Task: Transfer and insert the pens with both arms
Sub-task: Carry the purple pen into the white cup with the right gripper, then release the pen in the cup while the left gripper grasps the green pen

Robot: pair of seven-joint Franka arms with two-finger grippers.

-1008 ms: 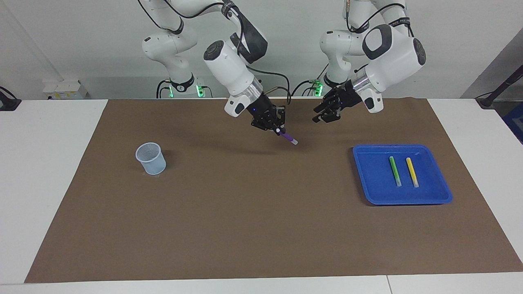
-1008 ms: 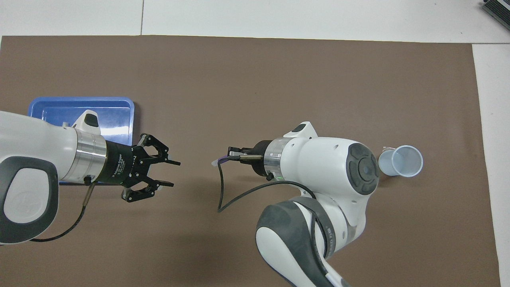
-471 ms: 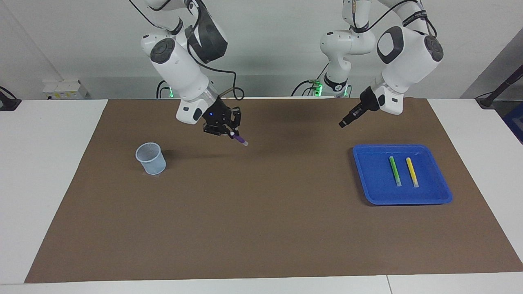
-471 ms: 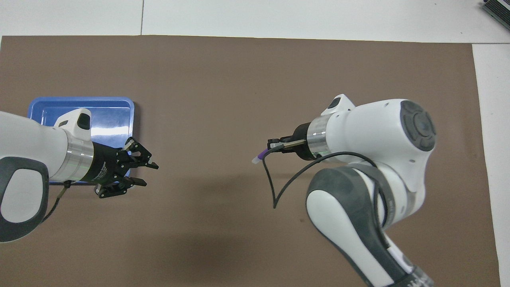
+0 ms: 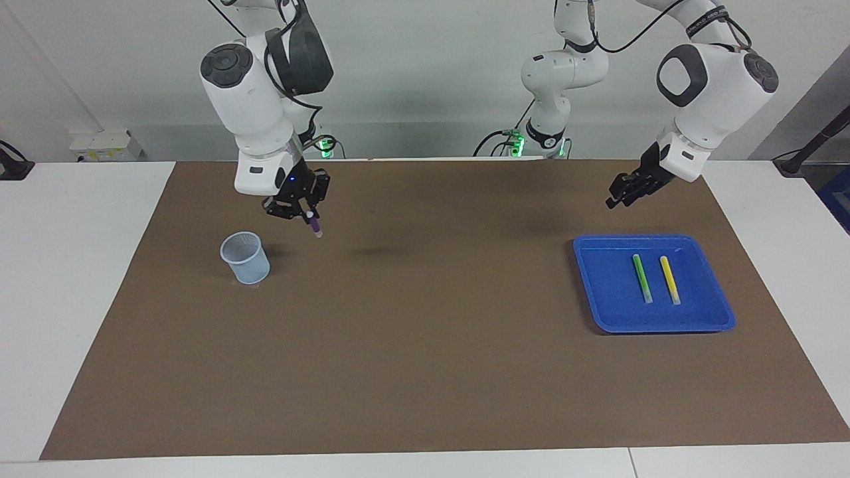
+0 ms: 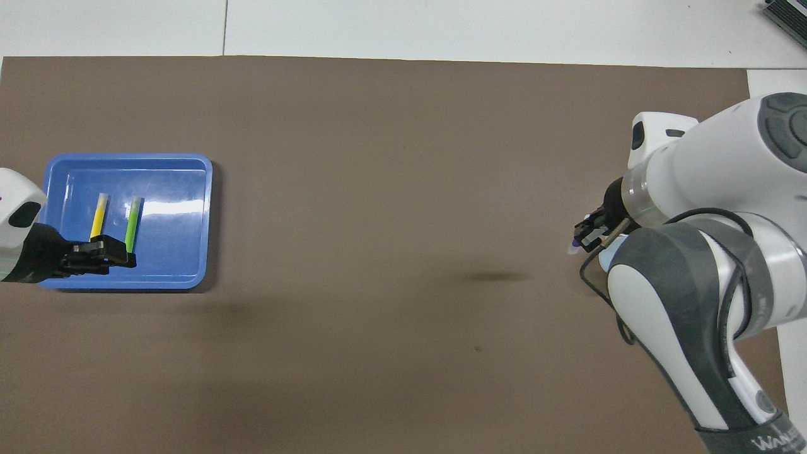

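Observation:
My right gripper (image 5: pixel 307 216) (image 6: pixel 583 234) is shut on the purple pen (image 5: pixel 315 226) (image 6: pixel 574 246). The pen hangs tip-down and slightly tilted over the mat, just beside the pale mesh cup (image 5: pixel 247 264). In the overhead view the right arm hides the cup. The green pen (image 5: pixel 642 277) (image 6: pixel 133 221) and the yellow pen (image 5: pixel 670 279) (image 6: pixel 99 215) lie side by side in the blue tray (image 5: pixel 597 292) (image 6: pixel 183 265). My left gripper (image 5: pixel 616 196) (image 6: pixel 116 255) hangs open and holds nothing, up over the tray's edge nearest the robots.
A brown mat (image 5: pixel 425 345) covers most of the white table. The cup stands toward the right arm's end and the tray toward the left arm's end. A dark box (image 6: pixel 788 12) sits at the table's corner.
The right arm has swung the purple pen from mid-table to beside the cup, turning it more upright. The left arm has drawn back to the tray, still open.

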